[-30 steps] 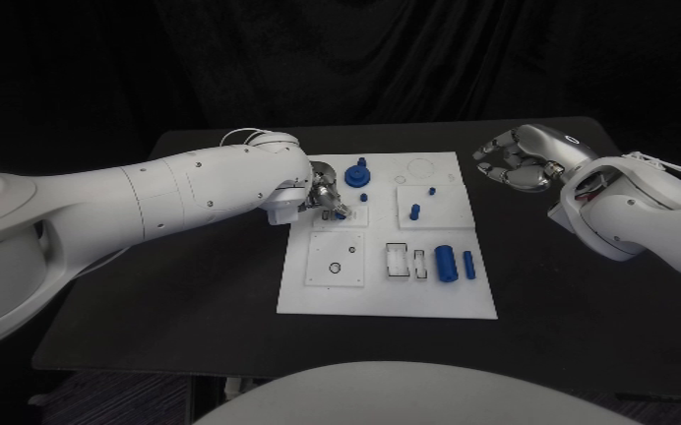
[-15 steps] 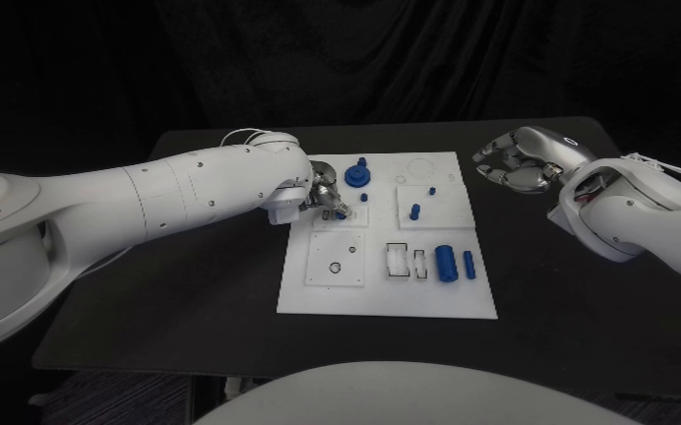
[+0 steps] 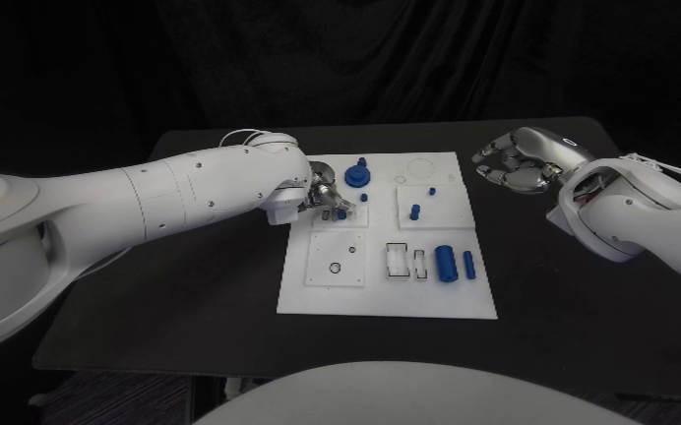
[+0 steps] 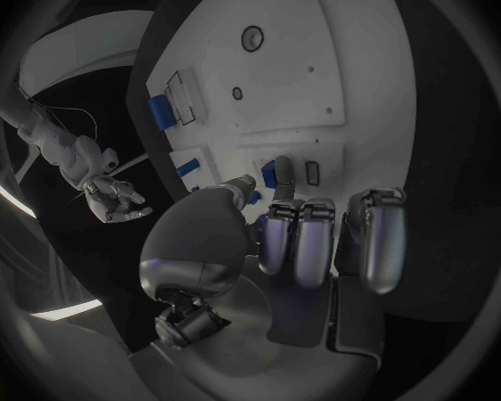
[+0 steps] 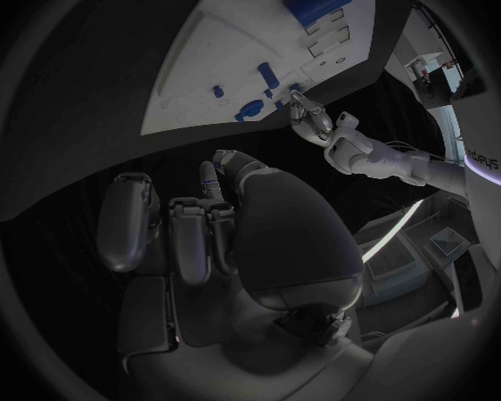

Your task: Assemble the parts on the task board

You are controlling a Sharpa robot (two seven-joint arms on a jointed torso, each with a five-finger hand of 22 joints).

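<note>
- The task board (image 3: 386,277) lies flat in the middle of the black table (image 3: 185,277), a white plate with small blue parts scattered over it.
- Left hand (image 3: 327,199) is down over the board's far-left corner — fingertips (image 4: 275,216) pinching a small blue peg (image 4: 269,174) right at a square panel of the board.
- Just beside that hand stands a round blue knob (image 3: 355,176), with a little blue pin (image 3: 365,197) near it.
- Middle of the board: another blue peg (image 3: 414,212), standing with a smaller one on a square panel.
- Near-right part of the board: a fat blue cylinder (image 3: 444,261) and a thin blue bar (image 3: 468,266) lying side by side, next to some rectangular slots (image 3: 399,261).
- Right hand (image 3: 514,162) hovers off the board's far-right corner, above the table — fingers curled in, holding nothing.
</note>
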